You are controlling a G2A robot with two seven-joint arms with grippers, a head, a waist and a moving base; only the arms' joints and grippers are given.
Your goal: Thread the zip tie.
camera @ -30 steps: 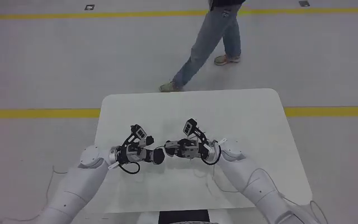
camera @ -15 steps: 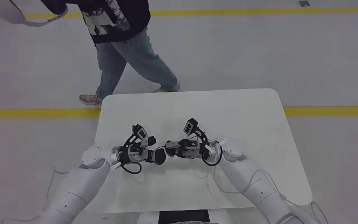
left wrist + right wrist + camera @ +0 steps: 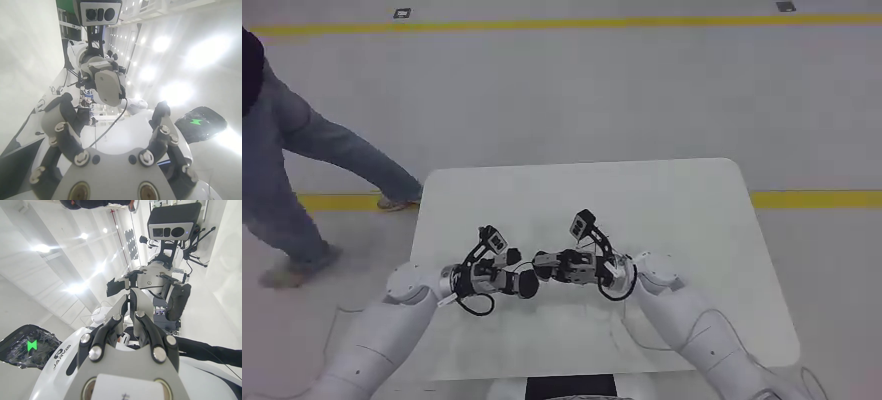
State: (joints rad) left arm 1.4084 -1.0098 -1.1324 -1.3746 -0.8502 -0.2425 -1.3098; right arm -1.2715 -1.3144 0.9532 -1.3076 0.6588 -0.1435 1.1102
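Note:
A thin black zip tie (image 3: 105, 130) hangs in a curve from my right gripper (image 3: 111, 98), which is shut on one end of it. The strand runs down between the spread fingers (image 3: 62, 108) of my left gripper (image 3: 114, 102), which is open and touches nothing. In the top view the two grippers face each other tip to tip above the middle of the white table (image 3: 692, 200), with the left gripper (image 3: 526, 282) a little nearer the front than the right gripper (image 3: 543, 266). In the right wrist view my right gripper (image 3: 130, 294) has its fingers pressed together.
The table has bare white surface all around the arms, with its edges well away from both grippers. A loose cable (image 3: 614, 330) loops over the right forearm.

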